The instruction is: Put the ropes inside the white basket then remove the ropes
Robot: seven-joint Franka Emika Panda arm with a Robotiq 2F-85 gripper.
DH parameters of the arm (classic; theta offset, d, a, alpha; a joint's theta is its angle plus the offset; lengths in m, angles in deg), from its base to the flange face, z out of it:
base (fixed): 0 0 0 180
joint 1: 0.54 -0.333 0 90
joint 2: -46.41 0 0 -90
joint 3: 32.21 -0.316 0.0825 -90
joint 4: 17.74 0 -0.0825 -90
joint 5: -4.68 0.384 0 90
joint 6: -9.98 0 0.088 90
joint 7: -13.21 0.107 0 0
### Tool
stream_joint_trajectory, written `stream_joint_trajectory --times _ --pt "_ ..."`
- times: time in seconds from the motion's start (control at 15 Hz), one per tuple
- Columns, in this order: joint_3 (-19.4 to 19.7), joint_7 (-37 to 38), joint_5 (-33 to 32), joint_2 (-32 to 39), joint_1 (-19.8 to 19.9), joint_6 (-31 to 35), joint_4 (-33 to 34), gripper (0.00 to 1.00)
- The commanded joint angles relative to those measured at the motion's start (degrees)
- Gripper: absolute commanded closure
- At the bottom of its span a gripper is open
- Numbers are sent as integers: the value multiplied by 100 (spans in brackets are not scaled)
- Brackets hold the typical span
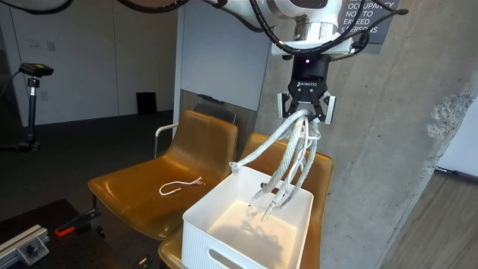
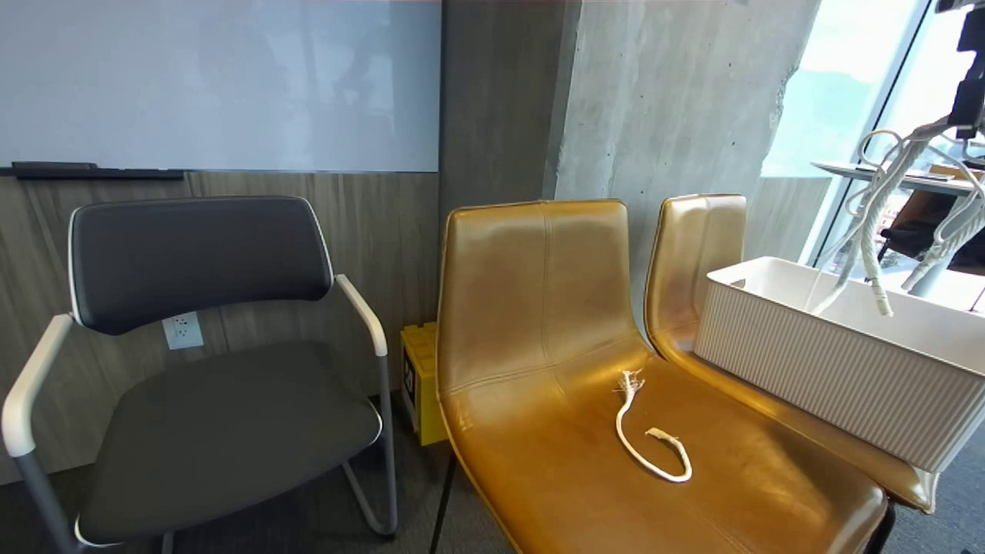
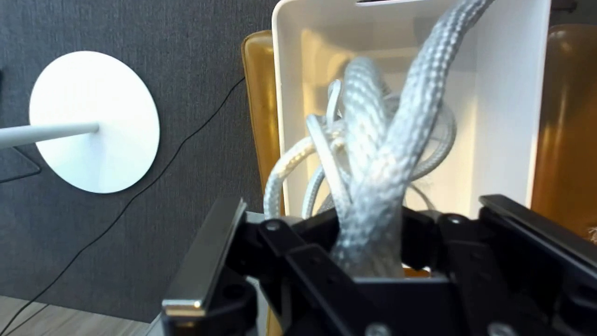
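The ropes, a tangle of cream-white cords, hang in the air from my gripper, which is shut on them. Below is the white basket, its mouth facing up. Loose rope ends dangle into its opening, and one strand sticks out sideways toward a rim corner. In an exterior view, the ropes hang above the basket; their tips dip below the rim. From the wrist, a thick rope bundle comes out between the black fingers, with the basket's wall beyond. The bundle hides the fingertips.
The basket rests on a brown leather chair. Beside it, another brown chair carries a short frayed cord. A concrete pillar rises behind the arm. A round white stand base and a black cable lie on the floor.
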Motion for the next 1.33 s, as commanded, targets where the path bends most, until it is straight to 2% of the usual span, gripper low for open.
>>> stream_joint_trajectory --times 0.0,0.33,0.47,0.8,1.13,1.27 --pt "-61 -51 -52 -491 -117 938 -903 100" --pt "-44 -60 -153 -730 -328 1901 -1686 100" --pt "-9 -73 -214 -815 -374 2091 -1978 74" --pt "-129 11 -428 -1105 -297 2327 -2557 39" --pt "-342 173 -520 -1421 -577 2347 -2852 1" --pt "-533 336 -547 -1551 -841 2380 -2997 0"
